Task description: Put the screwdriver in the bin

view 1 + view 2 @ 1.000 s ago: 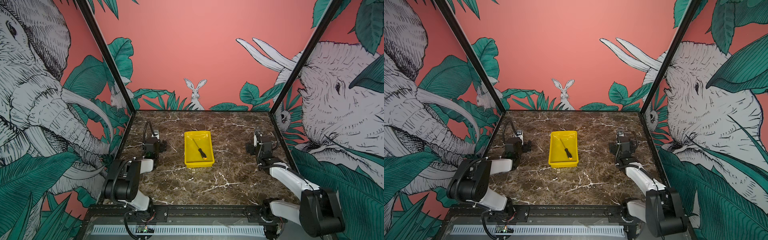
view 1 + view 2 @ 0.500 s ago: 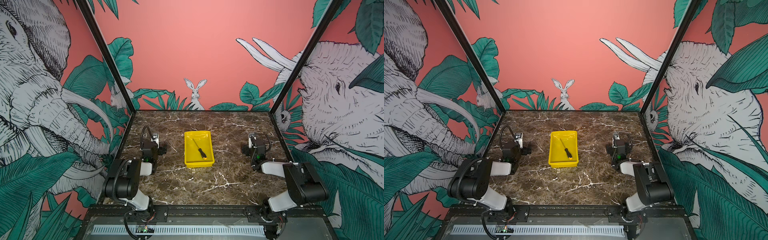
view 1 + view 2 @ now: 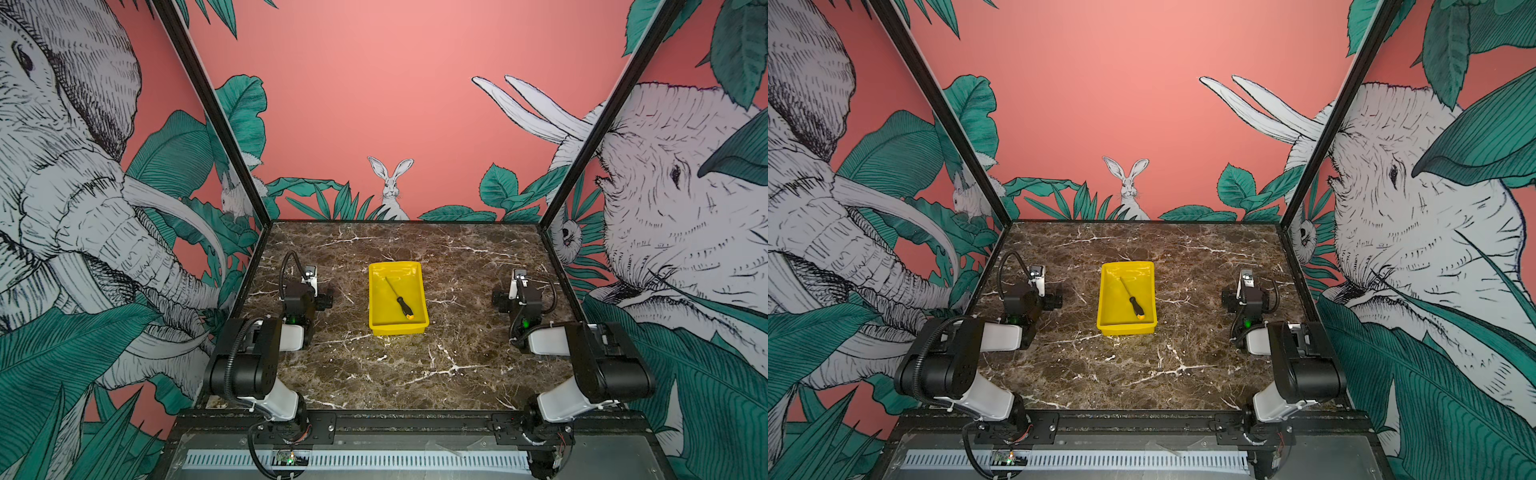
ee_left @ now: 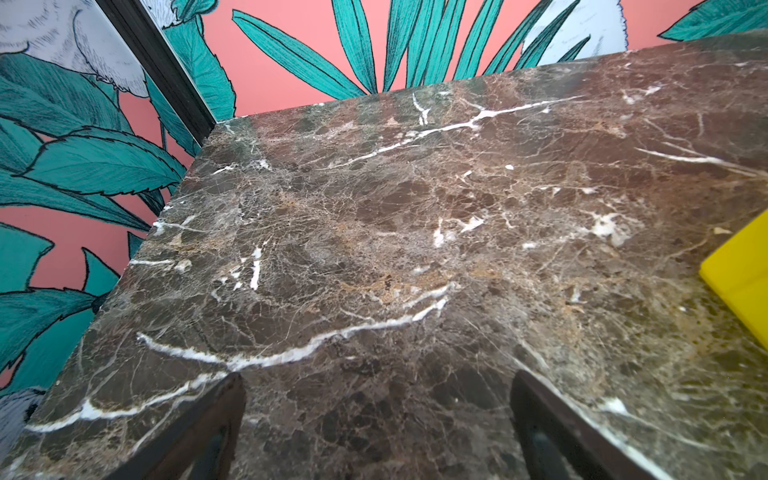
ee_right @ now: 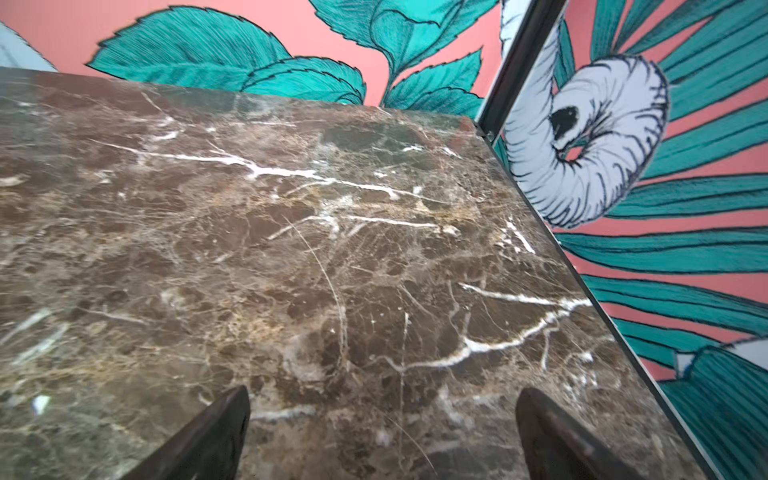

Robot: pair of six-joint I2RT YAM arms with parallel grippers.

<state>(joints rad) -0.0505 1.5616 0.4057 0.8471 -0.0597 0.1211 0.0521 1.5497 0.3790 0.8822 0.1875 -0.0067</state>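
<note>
The right arm point(image 3: 602, 365) has folded back in the last second. A second ago it lay stretched low along the right edge of the tabletop point(image 3: 395, 374). Now its elbow is raised and its links are tucked over its base, mirroring the left arm point(image 3: 257, 357), which has also drawn back a little. In both top views the two arms sit at the sides, well apart from the bin point(image 3: 397, 330).

The screwdriver point(image 3: 399, 297) lies on the floor of the yellow bin, wholly inside the rim. It is set diagonally, with the thin shaft toward the far left corner and the yellow-orange cap toward the near right corner. Neither it nor the bin has shifted over that second, and the bin stays in the middle of the tabletop between the two arms.

The left gripper point(image 4: 376, 399) has its fingers spread wide, with only bare marble between them. One yellow corner of the bin shows at the edge of its wrist view. The right gripper point(image 5: 382, 399) is just as wide apart and empty, looking at bare marble and the painted wall.

With the screwdriver resting in the bin and both grippers empty and pulled clear, the task looks finished. The folding of the right arm looks like a return to rest rather than a lead-in to another reach. Nothing appears to be left to pick up or correct
</note>
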